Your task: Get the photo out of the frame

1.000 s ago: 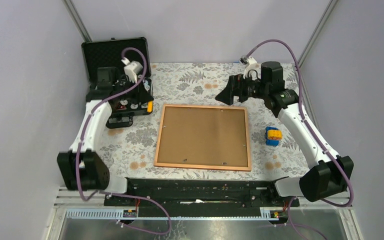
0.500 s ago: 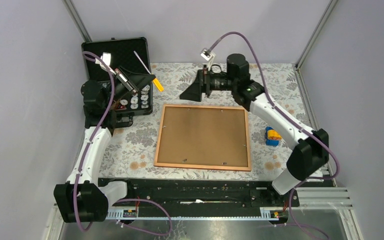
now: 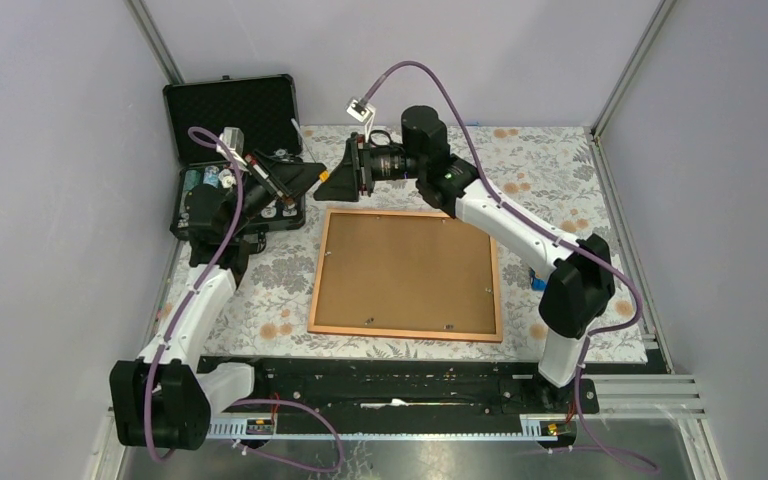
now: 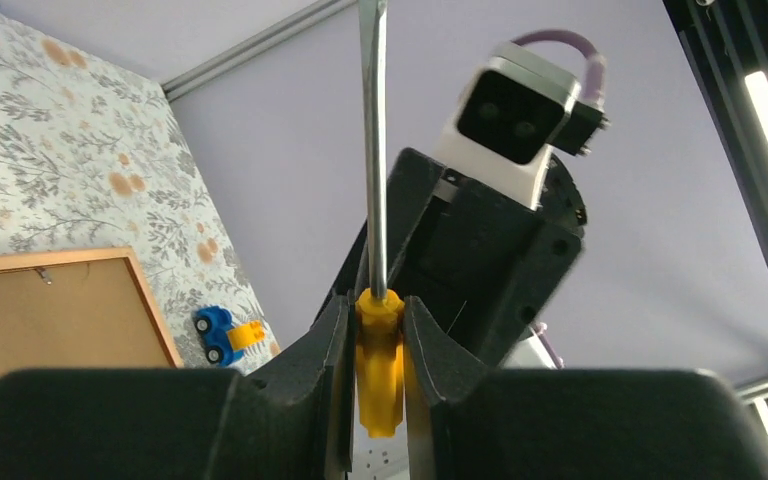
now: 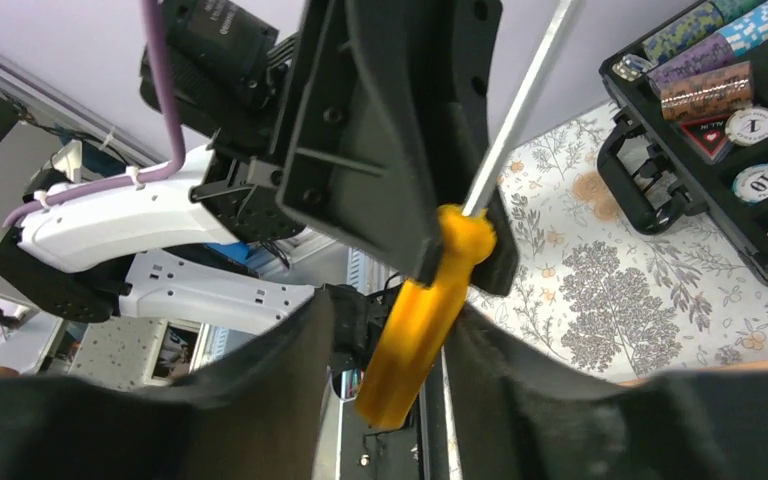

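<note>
The frame [image 3: 405,272] lies face down mid-table, its brown back and small clips up; a corner of the frame [image 4: 60,310] also shows in the left wrist view. The photo is hidden under that backing. My left gripper [image 4: 378,335] is shut on the yellow handle of a screwdriver [image 4: 378,365], its steel shaft pointing away. Above the frame's far left corner, my left gripper [image 3: 305,178] meets my right gripper [image 3: 332,182]. My right gripper [image 5: 390,350] stands open round that screwdriver [image 5: 420,320] handle, with a gap on one side.
A black foam-lined case [image 3: 235,105] with poker chips stands open at the back left. A blue and yellow toy car [image 4: 225,335] sits right of the frame, mostly behind my right arm [image 3: 520,235] in the top view. The cloth is floral.
My right arm swung left along the back of the table to the left gripper. My left arm lifted the screwdriver from the case toward it. The right jaws have narrowed round the handle.
</note>
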`<action>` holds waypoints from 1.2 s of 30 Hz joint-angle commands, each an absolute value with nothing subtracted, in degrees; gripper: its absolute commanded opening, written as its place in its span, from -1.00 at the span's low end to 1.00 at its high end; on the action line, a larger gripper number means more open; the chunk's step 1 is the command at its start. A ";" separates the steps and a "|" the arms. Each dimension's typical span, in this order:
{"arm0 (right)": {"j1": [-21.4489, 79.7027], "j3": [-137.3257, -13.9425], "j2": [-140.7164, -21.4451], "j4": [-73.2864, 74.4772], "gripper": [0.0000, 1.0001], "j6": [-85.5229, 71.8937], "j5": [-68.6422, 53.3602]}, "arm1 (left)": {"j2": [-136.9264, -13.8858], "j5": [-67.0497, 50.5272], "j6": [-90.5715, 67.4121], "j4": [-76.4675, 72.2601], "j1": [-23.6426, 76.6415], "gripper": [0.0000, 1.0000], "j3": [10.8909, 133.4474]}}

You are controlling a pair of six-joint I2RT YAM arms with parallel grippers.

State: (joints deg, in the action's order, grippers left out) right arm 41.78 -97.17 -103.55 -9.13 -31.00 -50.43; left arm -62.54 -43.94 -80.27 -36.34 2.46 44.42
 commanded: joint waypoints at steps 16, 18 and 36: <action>38.94 -86.90 -90.45 18.16 -1.00 -0.57 -46.97 | -60.38 -52.89 -30.98 4.07 2.98 0.79 62.19; 38.94 -85.15 -88.55 25.83 -1.00 8.16 -45.26 | -61.92 -54.90 -19.69 14.15 2.99 0.83 65.52; 39.71 -75.21 -81.14 41.66 -1.00 26.81 -40.16 | -66.44 -63.94 -22.27 16.00 14.50 0.39 55.05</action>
State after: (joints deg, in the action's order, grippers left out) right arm 38.89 -75.70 -83.72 39.72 23.24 -40.91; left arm -65.58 -60.23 -15.25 24.93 14.31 57.69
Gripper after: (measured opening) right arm 0.252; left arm 0.725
